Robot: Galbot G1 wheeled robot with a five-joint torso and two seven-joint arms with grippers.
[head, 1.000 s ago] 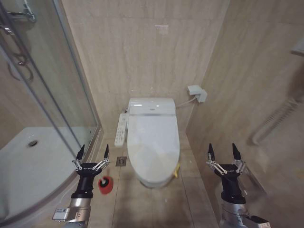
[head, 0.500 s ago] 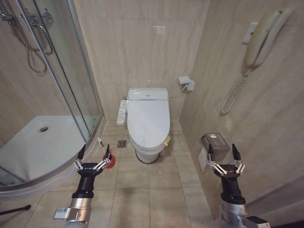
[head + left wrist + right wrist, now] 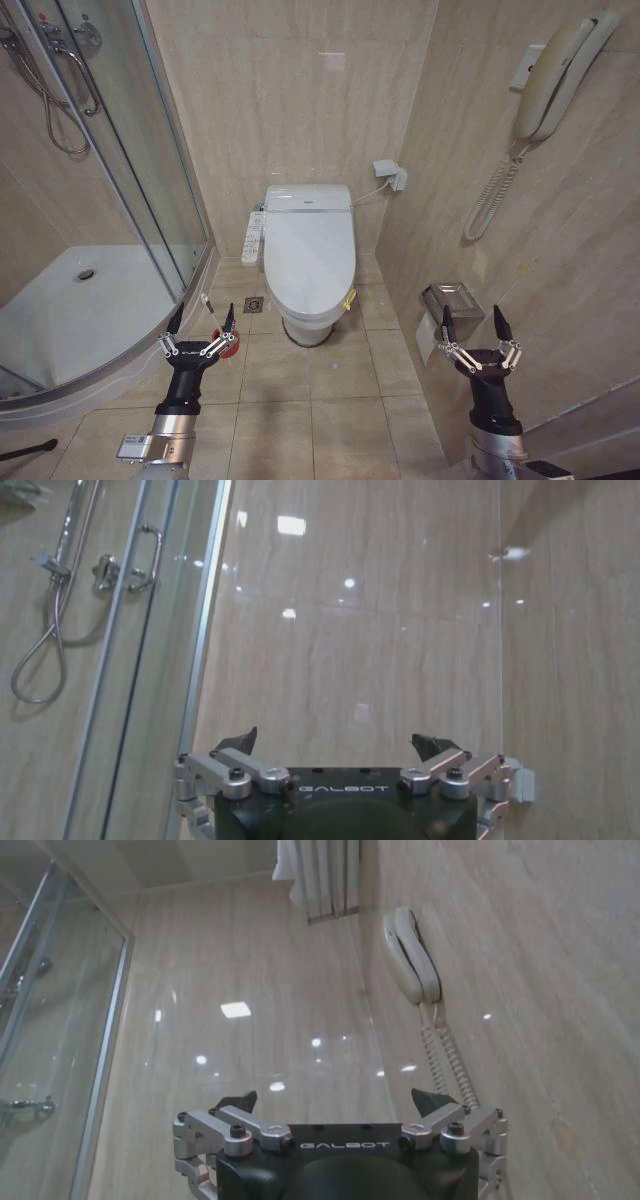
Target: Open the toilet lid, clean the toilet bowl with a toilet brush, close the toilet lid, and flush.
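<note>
The toilet lid lies shut over the white toilet bowl against the back wall, with a small yellow tag at its front edge and a button panel at its side. The toilet brush stands on the floor with its thin white handle up in a red holder, just behind my left gripper. That gripper is open and empty, held upright low in the head view. My right gripper is open and empty too, near the right wall. Both wrist views show spread fingers: left gripper, right gripper.
A curved glass shower enclosure with a white tray takes up the left side. On the right wall hang a phone and a paper holder. A floor drain lies beside the toilet. Tiled floor lies open in front of the toilet.
The whole picture has shifted: the camera has drawn back and risen, so the toilet looks smaller and farther. Both grippers stay open in the same pose.
</note>
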